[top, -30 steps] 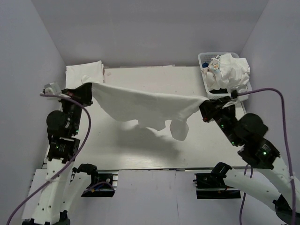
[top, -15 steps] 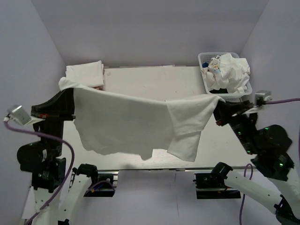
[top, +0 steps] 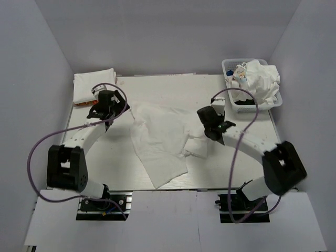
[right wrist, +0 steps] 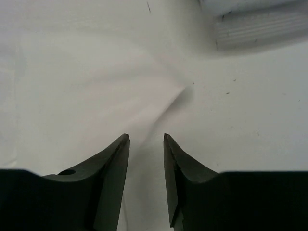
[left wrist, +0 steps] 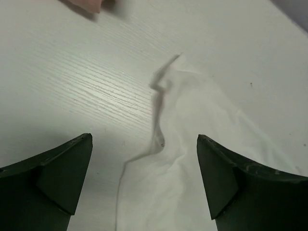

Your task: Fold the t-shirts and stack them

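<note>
White short-sleeved cloth t-shirt [top: 157, 142] lies rumpled on the pale wood-grain surface [top: 168, 89] between the arms. Left tool [left wrist: 144, 138] gapes wide above its edge; right tool [right wrist: 146, 136] stands narrowly apart, clamping nothing. Smooth the bunched sleeve [top: 198, 148] flat before any fold.

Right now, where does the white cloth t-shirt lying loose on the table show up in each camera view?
Top external: the white cloth t-shirt lies crumpled mid-table.
Left wrist: the t-shirt fills the lower right, its wrinkled edge running up the middle.
Right wrist: the t-shirt covers the left and centre, one corner pointing right.
Shared landmark: the white wood-grain table, bare beside the shirt in every view.
</note>
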You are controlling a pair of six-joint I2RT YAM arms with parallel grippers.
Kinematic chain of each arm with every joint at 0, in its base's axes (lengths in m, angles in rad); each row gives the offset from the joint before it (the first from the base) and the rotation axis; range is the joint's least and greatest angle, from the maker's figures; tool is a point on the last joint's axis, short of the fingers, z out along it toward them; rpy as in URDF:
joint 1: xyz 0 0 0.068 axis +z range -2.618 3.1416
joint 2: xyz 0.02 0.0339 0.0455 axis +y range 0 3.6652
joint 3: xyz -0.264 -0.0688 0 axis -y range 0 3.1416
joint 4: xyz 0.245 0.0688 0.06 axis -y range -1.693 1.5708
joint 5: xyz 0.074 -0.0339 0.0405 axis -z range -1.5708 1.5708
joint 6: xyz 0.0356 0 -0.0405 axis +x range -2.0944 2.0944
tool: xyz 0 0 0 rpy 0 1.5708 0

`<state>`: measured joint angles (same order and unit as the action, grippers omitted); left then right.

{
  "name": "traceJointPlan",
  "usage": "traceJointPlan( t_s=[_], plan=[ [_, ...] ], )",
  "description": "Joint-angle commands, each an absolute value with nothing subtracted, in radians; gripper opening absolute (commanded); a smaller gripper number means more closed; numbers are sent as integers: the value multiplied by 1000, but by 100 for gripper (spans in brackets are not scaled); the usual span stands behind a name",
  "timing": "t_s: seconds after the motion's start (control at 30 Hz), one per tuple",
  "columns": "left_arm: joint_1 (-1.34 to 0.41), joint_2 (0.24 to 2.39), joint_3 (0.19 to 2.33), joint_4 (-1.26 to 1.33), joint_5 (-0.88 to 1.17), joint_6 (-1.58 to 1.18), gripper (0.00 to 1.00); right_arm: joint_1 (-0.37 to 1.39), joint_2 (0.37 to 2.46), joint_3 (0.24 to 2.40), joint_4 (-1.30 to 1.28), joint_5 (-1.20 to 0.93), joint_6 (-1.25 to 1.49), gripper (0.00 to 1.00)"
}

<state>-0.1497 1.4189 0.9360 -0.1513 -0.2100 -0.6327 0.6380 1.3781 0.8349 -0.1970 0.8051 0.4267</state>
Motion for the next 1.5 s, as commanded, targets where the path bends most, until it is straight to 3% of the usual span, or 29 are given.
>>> traceJointPlan(
  t_s=[0.0,0.1,0.13,0.33,0.4,0.7,0.87,1.0,1.1,1.2,1.27,1.3,1.33,1.4,1.43,1.47],
  plan=[
    [-153,1417,1104,-241,-265,-594,99,604,1508,1077,-338,759,514,41],
    [-164,1378,1072,-229,-191,-560,99,595,1545,1109,-361,710,500,56],
    [-164,1340,1036,-216,-111,-545,99,591,1528,1105,-359,649,497,90],
    [-183,1180,758,-97,295,-581,99,600,1411,1008,-345,426,408,90],
    [-218,1128,650,-86,342,-611,99,600,1375,983,-360,385,431,90],
    [-408,994,516,-349,348,-623,99,686,1434,856,-285,-44,316,90],
    [-566,1061,476,-368,357,-655,99,736,1517,893,-278,124,354,90],
    [-695,1178,505,-428,272,-655,99,756,1563,916,-314,238,385,83],
    [-779,1235,541,-443,218,-664,99,764,1597,913,-342,288,413,68],
    [-854,1296,586,-452,160,-684,99,764,1603,893,-327,293,434,51],
    [-905,1371,632,-484,111,-695,95,764,1566,871,-310,295,442,23],
    [-919,1397,632,-500,110,-695,95,762,1566,868,-308,299,446,23],
    [-934,1422,643,-517,68,-707,93,762,1546,861,-302,298,446,15],
    [-965,1463,653,-537,38,-716,89,761,1504,841,-290,293,449,11],
    [-965,1497,663,-537,25,-716,81,758,1470,818,-266,275,452,4],
    [-980,1512,663,-537,25,-727,75,758,1436,809,-256,267,456,4]
  ],
)
